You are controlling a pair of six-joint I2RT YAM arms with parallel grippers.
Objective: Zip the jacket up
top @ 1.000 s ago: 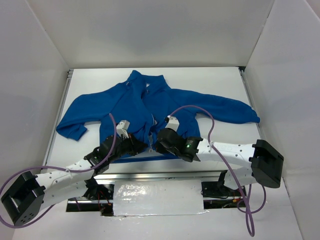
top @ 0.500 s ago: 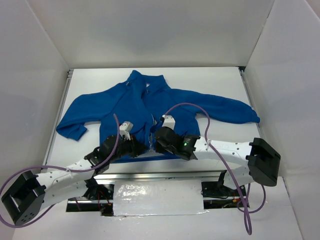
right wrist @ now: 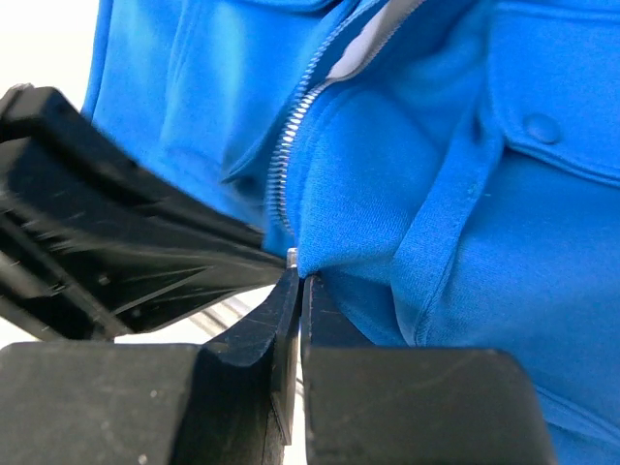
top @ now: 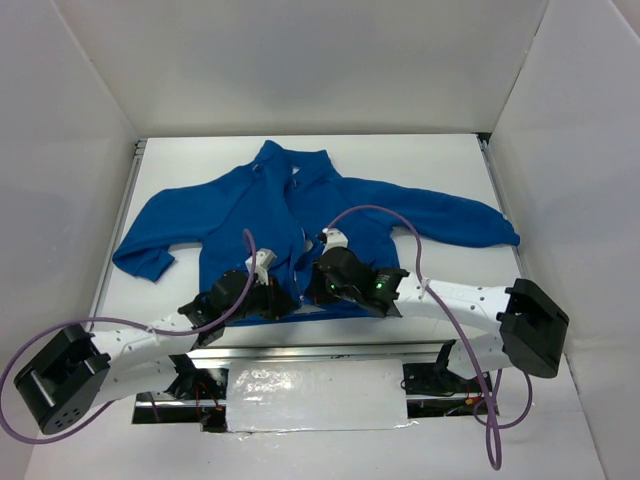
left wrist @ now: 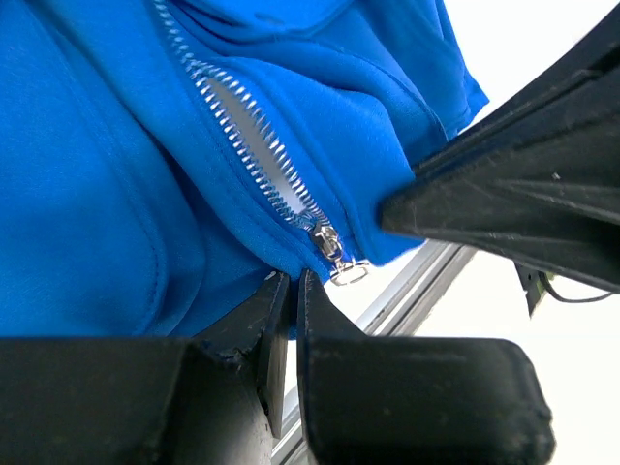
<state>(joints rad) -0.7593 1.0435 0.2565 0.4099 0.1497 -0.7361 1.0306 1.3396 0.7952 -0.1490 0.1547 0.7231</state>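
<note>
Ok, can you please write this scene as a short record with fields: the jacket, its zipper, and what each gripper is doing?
jacket: blue jacket, spread flat on the table, collar on the far side
zipper: zipper open, pale lining showing between the teeth
slider: slider down at the hem
left gripper: left gripper closed on the hem, just below the slider
right gripper: right gripper closed on the hem at the zipper's bottom end
task: not yet zipped
</note>
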